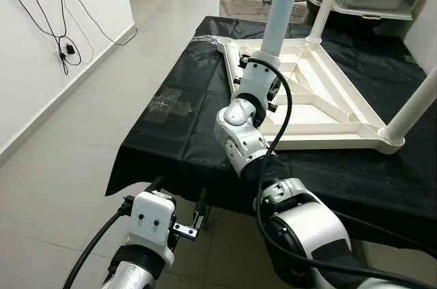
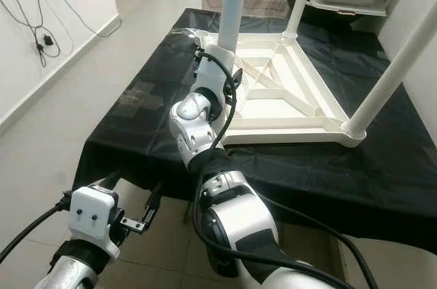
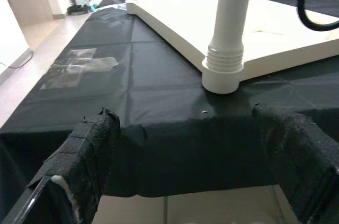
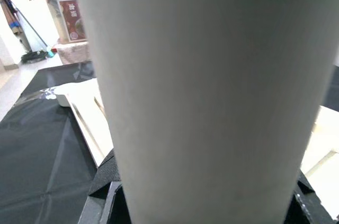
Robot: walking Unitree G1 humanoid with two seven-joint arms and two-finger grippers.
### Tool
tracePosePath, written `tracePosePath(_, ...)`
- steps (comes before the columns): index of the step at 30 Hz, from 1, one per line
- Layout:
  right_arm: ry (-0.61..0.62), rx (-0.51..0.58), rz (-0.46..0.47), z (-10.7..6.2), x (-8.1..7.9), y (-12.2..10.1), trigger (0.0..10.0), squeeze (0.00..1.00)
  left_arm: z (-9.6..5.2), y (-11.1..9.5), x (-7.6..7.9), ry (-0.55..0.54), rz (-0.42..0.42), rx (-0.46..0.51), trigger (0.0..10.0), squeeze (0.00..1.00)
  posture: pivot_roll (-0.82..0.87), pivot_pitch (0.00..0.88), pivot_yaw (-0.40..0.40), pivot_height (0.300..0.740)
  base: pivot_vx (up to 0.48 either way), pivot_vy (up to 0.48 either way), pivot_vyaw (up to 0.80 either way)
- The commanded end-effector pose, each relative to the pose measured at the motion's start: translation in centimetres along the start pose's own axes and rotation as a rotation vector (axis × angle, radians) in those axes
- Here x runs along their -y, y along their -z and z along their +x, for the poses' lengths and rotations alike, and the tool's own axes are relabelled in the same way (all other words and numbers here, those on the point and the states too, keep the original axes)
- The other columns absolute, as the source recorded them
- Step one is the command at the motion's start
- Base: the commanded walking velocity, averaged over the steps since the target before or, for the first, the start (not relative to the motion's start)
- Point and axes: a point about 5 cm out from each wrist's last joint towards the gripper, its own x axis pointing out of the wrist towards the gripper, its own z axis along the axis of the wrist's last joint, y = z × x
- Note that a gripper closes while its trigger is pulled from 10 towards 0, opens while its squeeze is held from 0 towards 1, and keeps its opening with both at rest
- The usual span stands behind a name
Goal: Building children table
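On the black-draped bench (image 1: pixel 184 132), the white tabletop (image 1: pixel 321 108) lies upside down, three legs standing in its corner sockets and a fourth socket at the 11 o'clock corner open. The likeliest fault is cross-threading or tilting the near-left leg (image 1: pixel 281 5), should the wrist twist off-axis, or the whole top skating on the slick cloth. The right gripper (image 1: pixel 254 63) is clamped around that leg well above its socket. The left gripper (image 1: pixel 183 221) hangs at 7 o'clock, higher than the bench edge, fingers spread wide and holding nothing.
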Motion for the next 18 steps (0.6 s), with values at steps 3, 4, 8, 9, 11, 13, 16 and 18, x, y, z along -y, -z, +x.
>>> tracePosePath(3, 0.107, -0.204, -0.027, 0.44, 2.62, 4.60, 10.0, 0.00, -0.03, 0.36, 0.07, 0.007, -0.008, -0.013, 10.0, 0.00, 0.10, 0.109, 0.009, 0.740, 0.000, 0.000, 0.00)
tracePosePath(4, 0.107, -0.204, -0.027, 0.44, 2.62, 4.60, 10.0, 0.00, -0.03, 0.36, 0.07, 0.007, -0.008, -0.013, 10.0, 0.00, 0.10, 0.109, 0.009, 0.740, 0.000, 0.000, 0.00)
tracePosePath(8, 0.088, -0.211, -0.023, 0.11, 2.38, 4.82, 10.0, 0.00, -0.04, 0.38, -0.07, 0.007, -0.005, -0.014, 10.0, 0.00, 0.12, 0.110, 0.008, 0.740, 0.000, 0.000, 0.00)
tracePosePath(9, 0.086, -0.209, -0.024, 0.06, 2.35, 4.83, 10.0, 0.00, -0.03, 0.36, -0.10, 0.006, -0.004, -0.014, 10.0, 0.00, 0.12, 0.110, 0.008, 0.740, 0.000, 0.000, 0.00)
tracePosePath(11, 0.079, -0.210, -0.022, -0.01, 2.27, 4.84, 10.0, 0.00, -0.03, 0.36, -0.12, 0.005, -0.004, -0.013, 10.0, 0.00, 0.12, 0.110, 0.008, 0.740, 0.000, 0.000, 0.00)
tracePosePath(13, 0.079, -0.210, -0.022, -0.01, 2.27, 4.84, 10.0, 0.00, -0.03, 0.36, -0.12, 0.005, -0.004, -0.013, 10.0, 0.00, 0.12, 0.110, 0.008, 0.740, 0.000, 0.000, 0.00)
tracePosePath(16, 0.064, -0.210, -0.013, -0.11, 2.09, 4.78, 10.0, 0.77, -0.07, 0.44, -0.08, 0.003, -0.005, -0.015, 10.0, 0.00, 0.12, 0.110, 0.008, 0.740, 0.000, 0.000, 0.00)
tracePosePath(18, 0.042, -0.210, -0.002, -0.11, 1.98, 4.73, 10.0, 1.00, -0.04, 0.55, 0.01, 0.003, -0.007, -0.017, 10.0, 0.00, 0.12, 0.111, 0.002, 0.740, 0.000, 0.000, 0.00)
